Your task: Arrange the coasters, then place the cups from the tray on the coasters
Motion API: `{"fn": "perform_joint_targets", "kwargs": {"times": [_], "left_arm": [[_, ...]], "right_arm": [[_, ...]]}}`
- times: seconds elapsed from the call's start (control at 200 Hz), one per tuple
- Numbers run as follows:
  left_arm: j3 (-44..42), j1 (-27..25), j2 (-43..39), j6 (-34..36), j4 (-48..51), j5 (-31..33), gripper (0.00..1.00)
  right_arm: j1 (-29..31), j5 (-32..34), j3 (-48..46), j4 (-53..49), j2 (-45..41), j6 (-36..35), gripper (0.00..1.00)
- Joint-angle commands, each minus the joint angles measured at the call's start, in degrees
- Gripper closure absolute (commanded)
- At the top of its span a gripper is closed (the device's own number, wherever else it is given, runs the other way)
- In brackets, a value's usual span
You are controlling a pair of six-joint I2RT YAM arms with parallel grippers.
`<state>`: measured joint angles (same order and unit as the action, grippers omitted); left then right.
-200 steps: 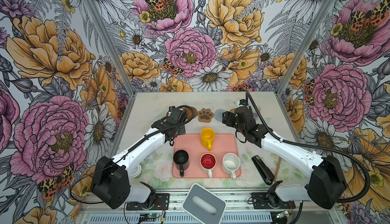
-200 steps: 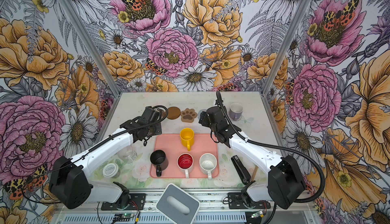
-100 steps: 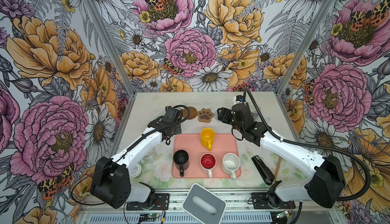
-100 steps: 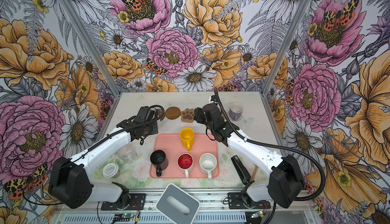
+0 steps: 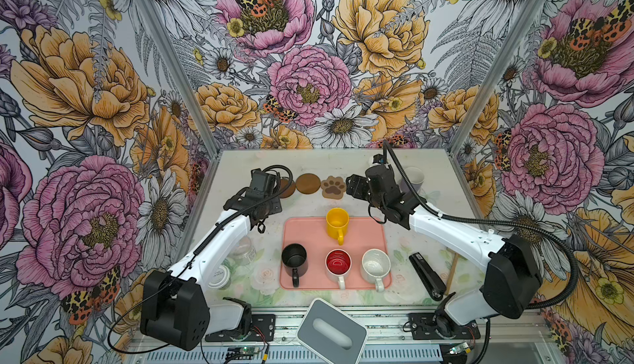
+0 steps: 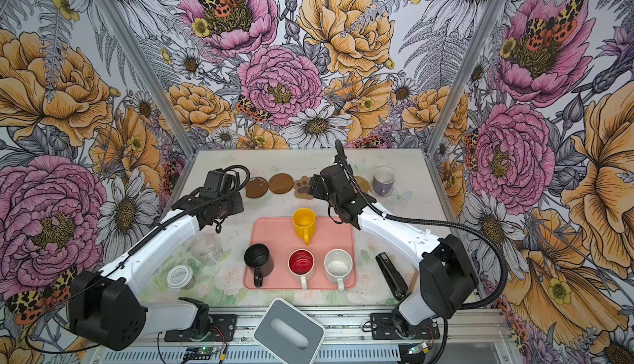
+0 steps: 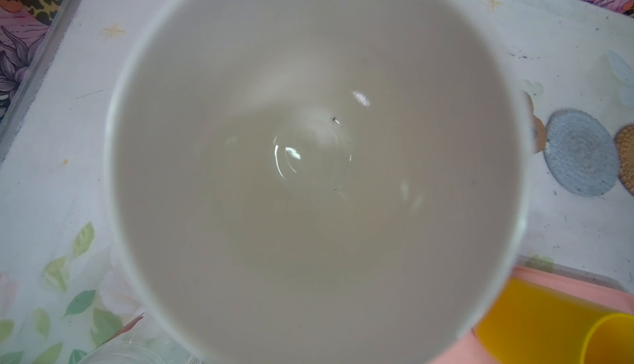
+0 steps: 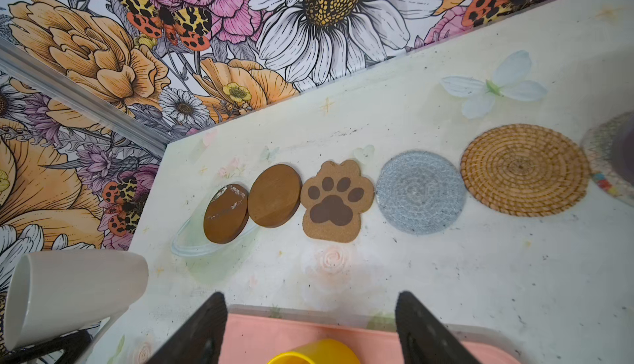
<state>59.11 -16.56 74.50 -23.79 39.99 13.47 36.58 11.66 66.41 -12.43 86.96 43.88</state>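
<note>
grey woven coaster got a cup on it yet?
No: in the right wrist view the grey woven coaster lies bare between the paw-shaped coaster and the rattan coaster.

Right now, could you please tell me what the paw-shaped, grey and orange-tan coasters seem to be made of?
Paw-shaped coaster: likely cork, matte; speckled grainy tan face, dark printed pads.
Grey coaster: probably woven cord, matte; coiled in concentric rings.
Orange-tan coaster: rattan or straw, slightly glossy; spiral-wound fibre bundles.
</note>
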Motion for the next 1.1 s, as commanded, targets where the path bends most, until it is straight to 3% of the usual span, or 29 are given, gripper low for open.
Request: {"fn": "perform_joint_targets", "kwargs": {"times": [0.0, 0.656, 1.091], "left_arm": [[1.45, 0.91, -0.24, 0.85, -4.11, -1.08, 1.00], [18.01, 0.74, 15.36, 1.63, -4.74, -2.07, 1.00], [22.79, -0.47, 21.32, 0.94, -4.66, -3.64, 1.00]], "right_arm": [[0.43, -1.02, 1.61, 0.75, 1.15, -0.97, 0.21], [-0.47, 4.82, -3.44, 0.85, -4.75, -5.07, 0.18], [-2.35, 1.70, -4.26, 3.01, -3.49, -6.23, 0.18]]}}
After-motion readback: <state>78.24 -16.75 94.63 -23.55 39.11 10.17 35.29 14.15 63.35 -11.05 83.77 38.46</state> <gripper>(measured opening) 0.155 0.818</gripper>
